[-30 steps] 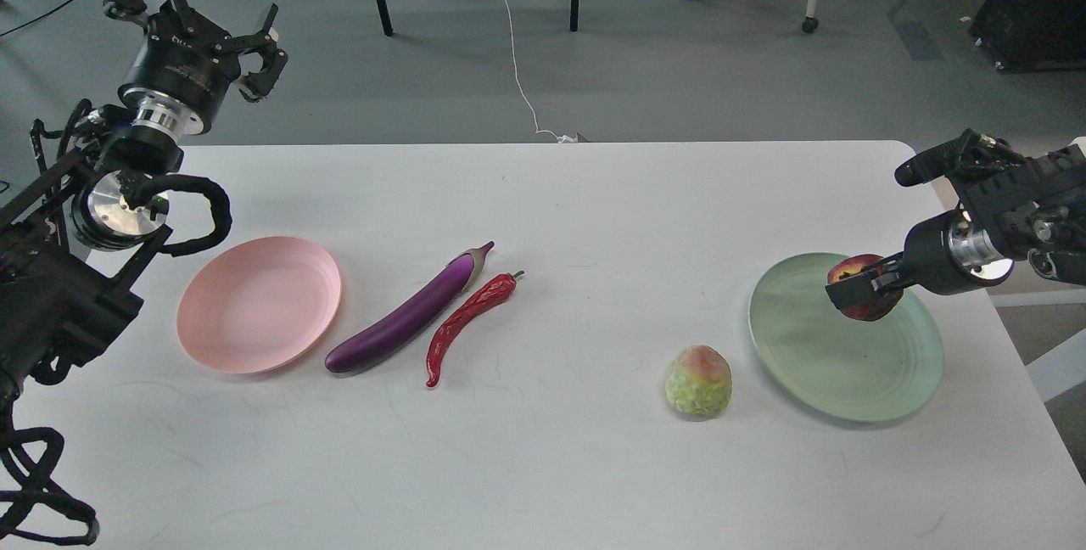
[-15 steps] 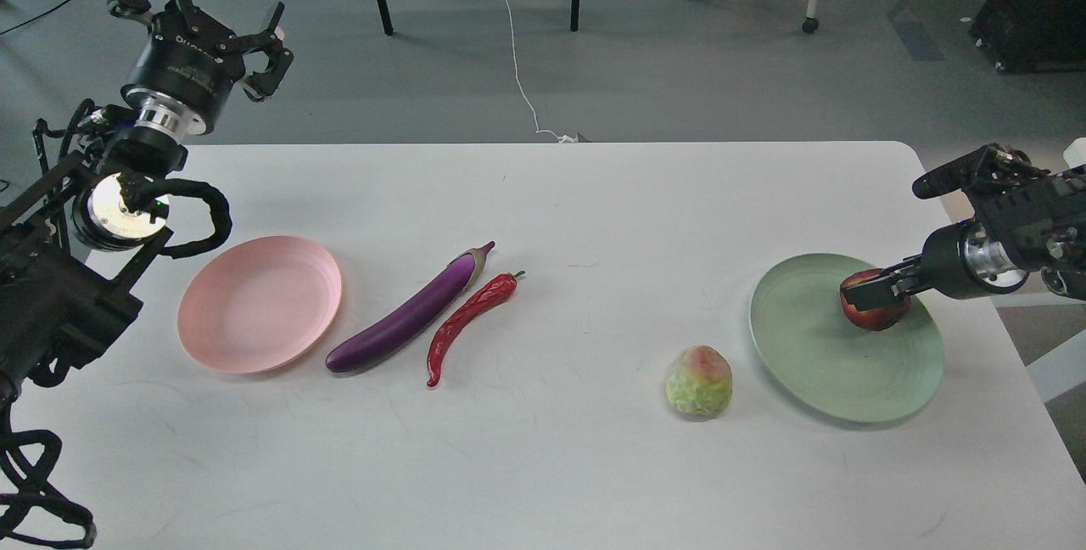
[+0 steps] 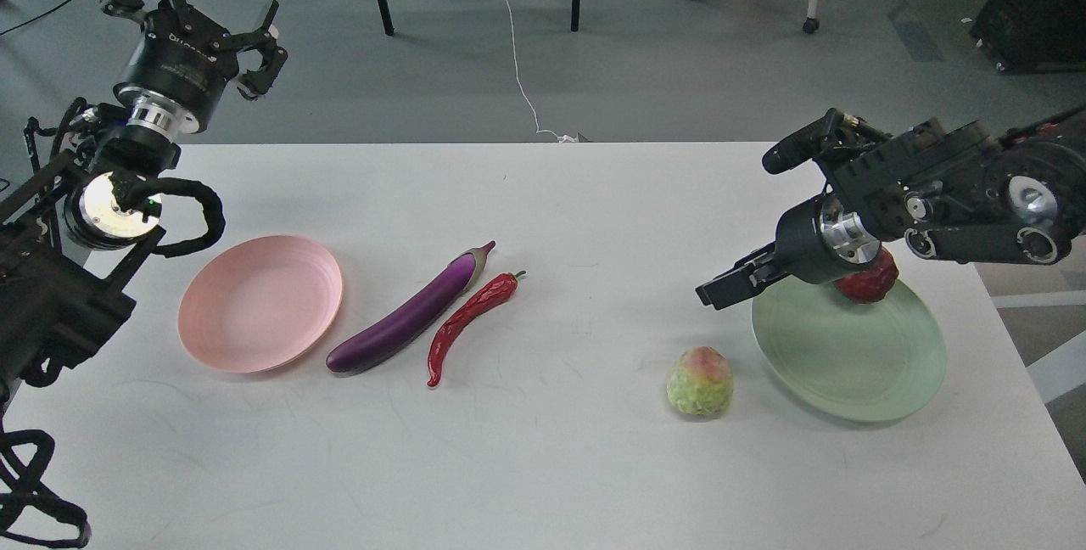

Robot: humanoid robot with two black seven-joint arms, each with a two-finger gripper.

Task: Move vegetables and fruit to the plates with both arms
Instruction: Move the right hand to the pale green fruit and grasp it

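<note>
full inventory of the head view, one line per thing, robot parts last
table: 1, white, fills the foreground
pink plate: 1, pale pink, left side, bare
green plate: 1, mint green, right side
pomegranate: 1, dark red, on green plate's far edge
bumpy fruit: 1, yellow-green with pink blush, left of green plate
eggplant: 1, purple, right of pink plate
chili pepper: 1, red, beside eggplant
left end effector: 1, black, open, raised at far left
right end effector: 1, black, above table beside green plate, holding nothing

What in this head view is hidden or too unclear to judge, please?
- Pomegranate: partly behind the right arm; its contact with the green plate is hidden.
- Right tool: dark, seen edge-on; finger gap unreadable.
- Left arm: lower links cut off by the left edge.
</note>
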